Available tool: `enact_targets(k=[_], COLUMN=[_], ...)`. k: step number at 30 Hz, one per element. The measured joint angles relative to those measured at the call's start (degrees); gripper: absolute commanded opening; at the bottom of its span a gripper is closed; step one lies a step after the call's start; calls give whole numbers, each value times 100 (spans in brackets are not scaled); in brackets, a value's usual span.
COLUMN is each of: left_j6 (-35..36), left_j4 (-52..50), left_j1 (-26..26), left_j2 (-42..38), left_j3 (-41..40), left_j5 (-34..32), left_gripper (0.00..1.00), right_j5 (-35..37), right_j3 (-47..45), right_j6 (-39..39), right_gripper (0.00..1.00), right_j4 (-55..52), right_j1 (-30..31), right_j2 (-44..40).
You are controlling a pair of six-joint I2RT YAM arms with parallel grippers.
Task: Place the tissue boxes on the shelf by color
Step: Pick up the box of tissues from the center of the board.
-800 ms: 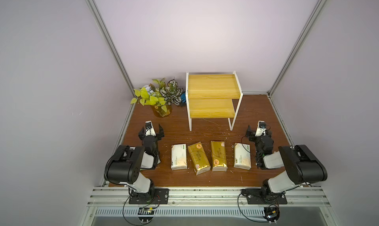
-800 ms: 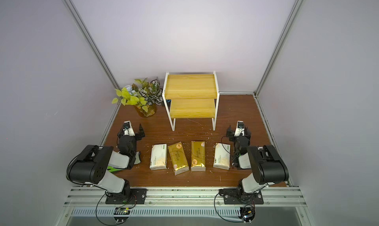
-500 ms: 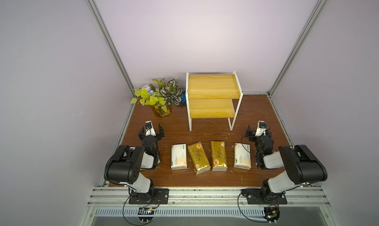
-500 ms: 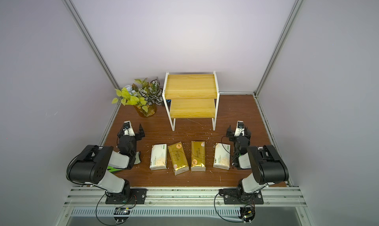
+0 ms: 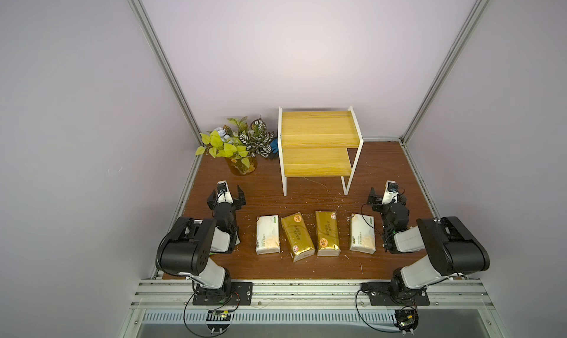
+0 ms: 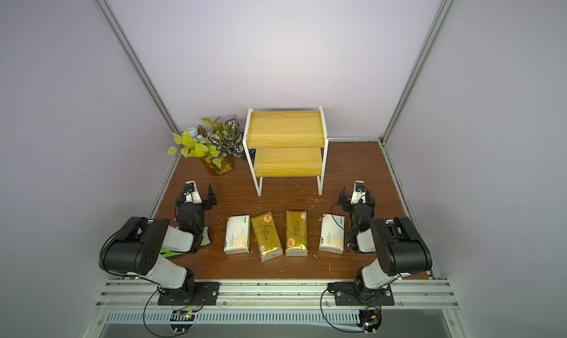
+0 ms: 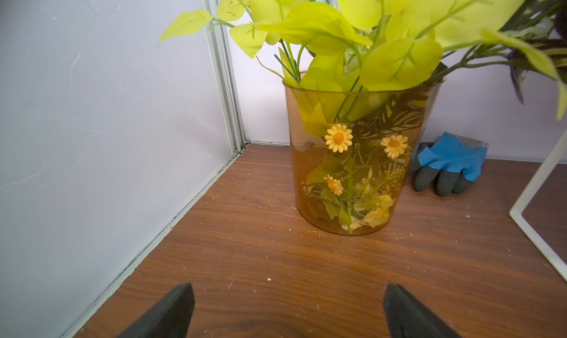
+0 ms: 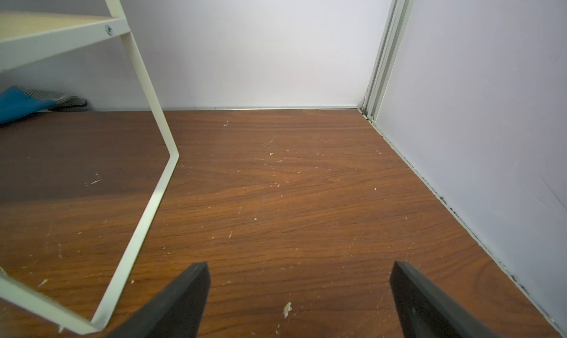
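Left hand (image 5: 226,196) and right hand (image 5: 388,198) gape empty, flanking tissue boxes (image 5: 268,235).

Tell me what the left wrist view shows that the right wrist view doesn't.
Only the left wrist view: the plant pot and the open left gripper. Only the right wrist view: a shelf board and the open right gripper. Both: the blue glove, the shelf frame and the table.

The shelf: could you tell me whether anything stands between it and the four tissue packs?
Nothing visible does: only table lies between the tissue packs and the shelf. The plant pot stands off to one side.
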Motion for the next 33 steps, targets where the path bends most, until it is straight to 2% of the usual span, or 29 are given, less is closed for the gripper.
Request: enact_targets(k=[3,8,11,15,18,19,20,21,26,30,33], left_j6=[0,-11,26,131,129,127,127,129,227,343,184], left_j4=[0,-72,-17,264,122,74,22,-22,-1502,-2437,-3418], left_j1=[0,-26,-122,-337,-306,-282,-269,-264,-367,-544,-925], left_j2=[0,-42,-105,-70,-72,-72,-83,-105,-938,-1777,-2273], left_j3=[0,0,-46,-216,-94,-35,9,37,691,1508,2050], left_j5=[0,-173,-304,-535,-533,-518,-514,-535,-953,-1029,-1191], left_gripper=[100,100,100,100,100,100,100,100,100,100,100], right_j5=[4,68,153,236,205,168,136,94,111,326,568], right_j3=[0,17,225,774,1123,1200,1261,1292,1539,2094,2599], right_j6=[28,46,72,485,968,1106,1261,1408,1862,2227,2503], right_gripper=[86,83,76,71,77,83,94,99,99,99,99], right_j4=[0,-223,-1178,-2337,-3178,-3477,-3803,-4076,-5928,-7361,-8153], right_j1=[0,2,2,59,358,573,857,1117,2411,2911,3309], right_j2=[0,-127,-837,-1974,-2603,-2743,-2850,-2911,-3012,-2938,-2756])
